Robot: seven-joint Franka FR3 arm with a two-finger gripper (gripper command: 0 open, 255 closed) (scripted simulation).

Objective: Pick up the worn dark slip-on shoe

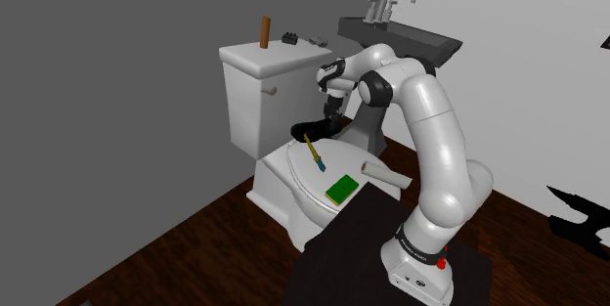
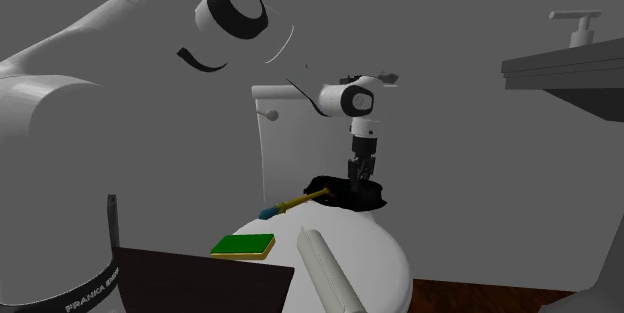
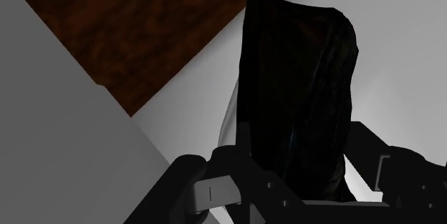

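Black on white, the shoe (image 3: pixel 297 94) lies on the closed toilet lid (image 1: pixel 293 182), at the end nearest to the tank (image 1: pixel 249 109). The gripper (image 2: pixel 361 179) stands over it, just in front of the tank, and its fingers (image 3: pixel 369 151) are closed on the shoe from both sides, as the wrist view shows. I judge that the grasp is made but the lift is not yet done, because the shoe seems to rest on the lid. The next move calls for a straight pull upward, away from the tank, with the hold kept firm so the soft shoe does not slip. A brush (image 1: pixel 313 153) lies close to the shoe, a little farther from the tank, and it could be dragged along. A green sponge (image 1: pixel 342 189) and a white tube (image 1: pixel 381 175) lie farther still. On top of the tank stands a brown cylinder (image 1: pixel 263 32). Beside the tank, the inside of the sink (image 1: pixel 401 38) is hidden.
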